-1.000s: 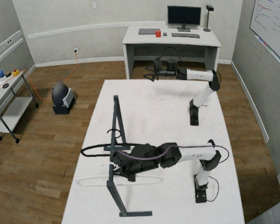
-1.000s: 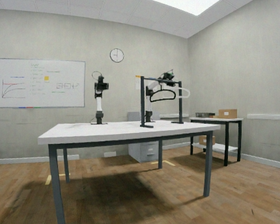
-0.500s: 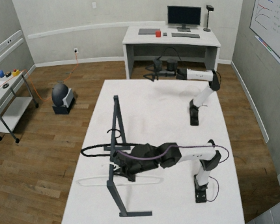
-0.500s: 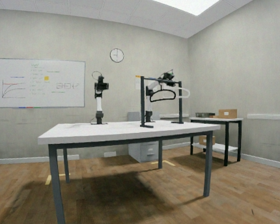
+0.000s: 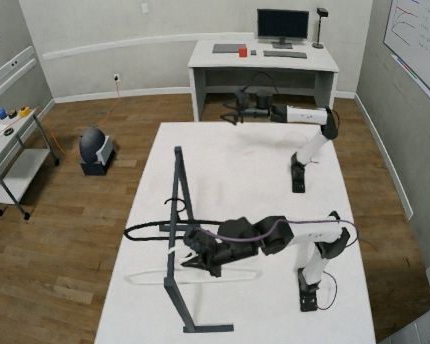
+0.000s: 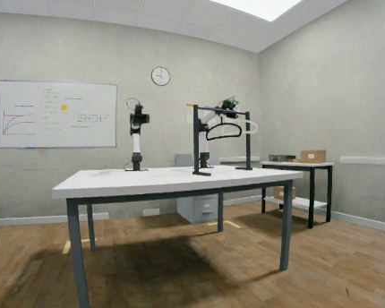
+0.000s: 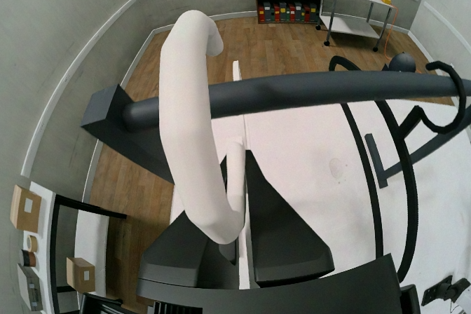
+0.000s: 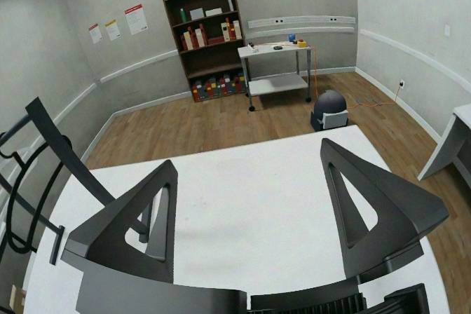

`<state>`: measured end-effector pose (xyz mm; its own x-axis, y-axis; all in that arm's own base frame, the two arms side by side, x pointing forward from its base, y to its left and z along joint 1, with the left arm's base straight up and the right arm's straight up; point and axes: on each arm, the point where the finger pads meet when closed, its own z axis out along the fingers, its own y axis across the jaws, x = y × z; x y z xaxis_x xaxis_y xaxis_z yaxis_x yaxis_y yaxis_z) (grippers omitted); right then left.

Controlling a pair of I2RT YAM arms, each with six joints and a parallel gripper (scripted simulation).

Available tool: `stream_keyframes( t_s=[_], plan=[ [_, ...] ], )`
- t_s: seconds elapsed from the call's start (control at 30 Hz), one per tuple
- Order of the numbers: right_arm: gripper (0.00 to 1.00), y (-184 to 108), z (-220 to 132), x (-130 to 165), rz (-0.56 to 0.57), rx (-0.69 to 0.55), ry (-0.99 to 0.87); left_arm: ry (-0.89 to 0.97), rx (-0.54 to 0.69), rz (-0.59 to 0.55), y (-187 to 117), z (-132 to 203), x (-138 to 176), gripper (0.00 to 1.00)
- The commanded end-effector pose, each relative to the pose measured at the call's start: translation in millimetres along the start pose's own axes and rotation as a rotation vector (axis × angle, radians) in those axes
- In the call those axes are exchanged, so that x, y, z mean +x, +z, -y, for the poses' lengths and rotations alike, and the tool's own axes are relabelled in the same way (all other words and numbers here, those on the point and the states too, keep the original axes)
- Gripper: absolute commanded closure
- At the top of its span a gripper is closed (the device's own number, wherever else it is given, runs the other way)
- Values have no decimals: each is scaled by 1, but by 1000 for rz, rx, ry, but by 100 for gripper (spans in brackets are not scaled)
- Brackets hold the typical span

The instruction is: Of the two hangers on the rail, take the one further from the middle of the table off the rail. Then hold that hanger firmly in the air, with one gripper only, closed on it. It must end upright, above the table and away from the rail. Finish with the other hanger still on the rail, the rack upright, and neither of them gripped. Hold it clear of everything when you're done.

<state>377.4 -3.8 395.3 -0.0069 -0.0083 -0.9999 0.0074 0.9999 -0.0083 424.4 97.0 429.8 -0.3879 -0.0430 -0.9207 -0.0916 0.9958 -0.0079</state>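
Hanger, white, smooth, rounded stock (image 5: 151, 282) (image 6: 254, 127) (image 7: 186, 86): the task's piece, at 8 o'clock of the worktop in the top view, its body above the surface and level-looking in the exterior view. Its hook curves over the rail (image 5: 174, 185) (image 7: 304, 90) near one end; whether the two touch, cannot be told. Left tool (image 5: 183, 261) (image 6: 231, 108) (image 7: 235, 156), black, two tapered fingers: closed on the white hanger at the base of its hook. Rack, dark grey, square-section uprights with a round rail (image 5: 178, 300) (image 6: 196, 143) (image 7: 113, 113) (image 8: 60, 146): one, upright, at 8 to 9 o'clock on the worktop in the top view, at 9 o'clock in the right wrist view. Hanger, black, thin-framed (image 5: 127, 232) (image 6: 208, 134) (image 7: 412, 204) (image 8: 10, 212): one, hung by its hook on the rail, at 12 o'clock of the white one in the top view, at 3 o'clock in the left wrist view; ungripped. Right tool (image 5: 227, 111) (image 6: 141, 118) (image 8: 247, 151), black, with cut-out fingers: spread wide, nothing between them, near 12 o'clock in the top view, well apart from the rack. Worktop, white, flat, rectangular (image 5: 236, 170) (image 6: 135, 181) (image 7: 304, 143) (image 8: 247, 204): one, beneath both arms and the rack.
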Motion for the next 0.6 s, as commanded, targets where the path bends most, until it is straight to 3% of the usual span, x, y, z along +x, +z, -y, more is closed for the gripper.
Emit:
stream_keyframes(
  t_s=[0.0,0.43,0.47,0.53,0.57],
  plan=[
    [0,-2,0,-7,18,1,-1,19,1,70,-21,0,-14,99],
    [0,-2,0,-7,18,1,-1,18,2,63,-45,1,-1,99],
    [0,-2,0,-7,18,1,-1,28,0,101,-54,2,-15,99],
    [0,-2,0,-7,18,1,-1,30,3,105,-54,4,-16,99],
    [0,-2,0,-7,18,1,-1,12,1,57,-42,1,-2,99]
  ],
)
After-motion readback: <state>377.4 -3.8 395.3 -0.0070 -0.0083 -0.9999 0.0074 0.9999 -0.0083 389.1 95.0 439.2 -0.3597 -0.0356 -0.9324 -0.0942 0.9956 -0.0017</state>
